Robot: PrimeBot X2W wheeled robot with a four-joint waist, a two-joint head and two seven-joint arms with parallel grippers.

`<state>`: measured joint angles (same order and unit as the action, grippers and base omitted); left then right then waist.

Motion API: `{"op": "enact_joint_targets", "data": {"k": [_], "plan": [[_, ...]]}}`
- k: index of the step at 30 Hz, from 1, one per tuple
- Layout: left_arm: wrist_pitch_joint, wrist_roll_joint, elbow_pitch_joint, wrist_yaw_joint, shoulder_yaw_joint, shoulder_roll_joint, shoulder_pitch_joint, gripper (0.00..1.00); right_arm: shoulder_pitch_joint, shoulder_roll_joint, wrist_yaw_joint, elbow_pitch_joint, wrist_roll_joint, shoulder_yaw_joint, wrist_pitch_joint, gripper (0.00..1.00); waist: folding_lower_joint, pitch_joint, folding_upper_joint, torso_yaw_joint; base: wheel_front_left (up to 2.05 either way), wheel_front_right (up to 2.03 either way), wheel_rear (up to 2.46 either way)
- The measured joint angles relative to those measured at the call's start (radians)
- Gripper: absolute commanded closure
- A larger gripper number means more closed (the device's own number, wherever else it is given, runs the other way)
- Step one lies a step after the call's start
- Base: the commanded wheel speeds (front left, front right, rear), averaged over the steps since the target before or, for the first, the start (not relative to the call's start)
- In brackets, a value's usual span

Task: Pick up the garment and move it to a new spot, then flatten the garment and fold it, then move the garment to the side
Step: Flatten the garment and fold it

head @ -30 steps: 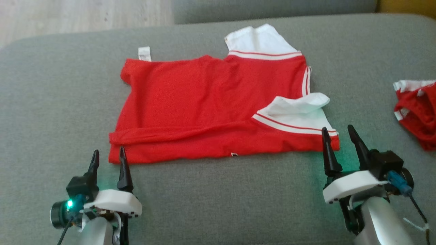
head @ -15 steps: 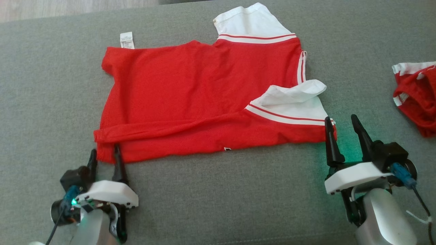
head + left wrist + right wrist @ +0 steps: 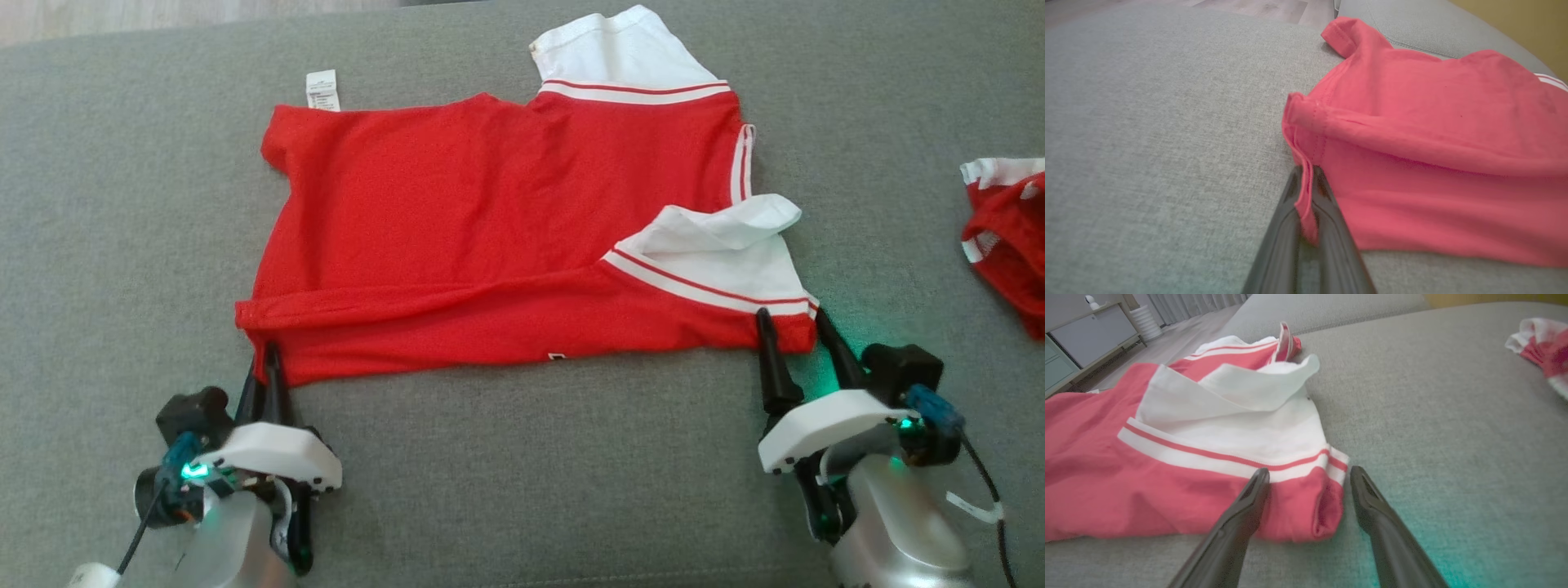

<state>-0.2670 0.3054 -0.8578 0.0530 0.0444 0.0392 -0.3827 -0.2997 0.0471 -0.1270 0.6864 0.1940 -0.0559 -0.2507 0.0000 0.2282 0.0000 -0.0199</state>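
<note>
The garment is a red shirt with white, red-striped sleeves, folded lengthwise on the grey cushion. My left gripper is shut on the garment's near left corner; in the left wrist view the red hem is pinched between the dark fingers. My right gripper is open, its two fingers straddling the near right corner of the garment, one over the red cloth, one on the cushion beside it.
A second red and white piece of clothing lies crumpled at the right edge of the grey cushion. A white label pokes out at the shirt's far left. Wooden floor lies beyond the far edge.
My left gripper has moved down and shut on the shirt's near left corner. My right gripper has come down until its open fingers straddle the near right corner. The head camera tilted.
</note>
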Motion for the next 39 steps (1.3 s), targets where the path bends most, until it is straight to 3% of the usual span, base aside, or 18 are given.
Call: {"op": "enact_joint_targets", "data": {"k": [1, 2, 3, 4, 15, 21, 25, 29, 32, 35, 36, 37, 38, 39], "plan": [[0.0, 0.006, 0.002, 0.0, 0.007, 0.0, 0.0, 1.0, -0.01, 0.0, 0.0, 0.027, 0.011, -0.007, 0.0, 0.08, 0.0, 0.0, 0.0, 0.003, 0.0, 0.0, 0.0], [0.0, 0.012, 0.005, 0.0, 0.017, 0.0, 0.0, 1.0, -0.019, 0.0, 0.0, 0.051, 0.01, -0.015, 0.0, 0.54, 0.0, 0.001, 0.0, 0.005, 0.0, 0.0, 0.0], [0.0, 0.016, 0.009, 0.0, 0.022, 0.0, 0.0, 1.0, -0.025, 0.002, 0.0, 0.066, 0.019, -0.024, 0.0, 0.82, -0.0001, 0.002, 0.0, 0.008, 0.0, 0.0, 0.0], [0.0, 0.021, 0.012, 0.0, 0.025, 0.0, 0.0, 1.0, -0.033, 0.002, 0.0, 0.079, 0.032, -0.031, -0.001, 1.0, -0.0001, 0.003, 0.0, 0.01, 0.0, 0.0, 0.0], [0.011, 0.046, 0.149, 0.001, 0.051, -0.003, 0.039, 1.0, -0.063, 0.002, 0.0, 0.088, 0.135, -0.05, -0.006, 1.0, 0.0, -0.024, 0.0, 0.016, 0.0, 0.0, 0.0], [0.01, 0.017, 0.248, 0.002, 0.004, -0.006, -0.004, 1.0, -0.174, 0.002, 0.0, 0.06, 0.195, -0.035, -0.005, 1.0, 0.0, -0.083, 0.0, 0.022, 0.0, 0.0, 0.0], [0.01, 0.011, 0.239, 0.009, -0.018, -0.006, 0.004, 1.0, -0.198, 0.003, 0.0, 0.071, 0.213, -0.028, 0.017, 1.0, -0.0001, -0.136, 0.0, 0.024, 0.0, 0.0, 0.0], [0.01, 0.021, 0.203, 0.009, -0.013, -0.007, 0.088, 1.0, -0.122, 0.002, 0.0, 0.074, 0.242, -0.02, 0.048, 1.0, -0.0002, -0.182, 0.0, 0.023, 0.0, 0.0, 0.0], [0.011, 0.082, 0.173, 0.007, 0.018, -0.006, 0.217, 1.0, 0.027, 0.0, 0.0, 0.06, 0.242, -0.013, 0.064, 1.0, -0.0003, -0.198, 0.0, 0.017, 0.0, 0.0, 0.0], [0.011, 0.115, 0.165, -0.014, 0.05, -0.006, 0.27, 1.0, 0.118, -0.001, 0.0, 0.037, 0.239, -0.001, 0.075, 1.0, -0.0002, -0.19, 0.0, 0.016, 0.0, 0.0, 0.0], [0.011, 0.117, 0.169, -0.018, 0.053, -0.006, 0.275, 0.94, 0.134, -0.002, 0.0, 0.026, 0.236, 0.005, 0.075, 1.0, -0.0002, -0.186, 0.0, 0.015, 0.0, 0.0, 0.0], [0.011, 0.125, 0.177, -0.018, 0.055, -0.006, 0.276, 0.51, 0.143, -0.002, 0.0, 0.012, 0.225, 0.006, 0.075, 0.76, -0.0002, -0.181, 0.0, 0.015, 0.0, 0.0, 0.0], [0.011, 0.127, 0.184, -0.019, 0.059, -0.005, 0.274, 0.08, 0.145, -0.002, 0.0, -0.004, 0.232, 0.008, 0.075, 0.38, -0.0001, -0.176, 0.0, 0.015, 0.0, 0.0, 0.0], [0.011, 0.125, 0.192, -0.022, 0.061, -0.005, 0.27, 0.0, 0.144, -0.002, 0.0, -0.021, 0.246, 0.009, 0.075, 0.0, -0.0001, -0.171, 0.0, 0.015, 0.0, 0.0, 0.0]]}}
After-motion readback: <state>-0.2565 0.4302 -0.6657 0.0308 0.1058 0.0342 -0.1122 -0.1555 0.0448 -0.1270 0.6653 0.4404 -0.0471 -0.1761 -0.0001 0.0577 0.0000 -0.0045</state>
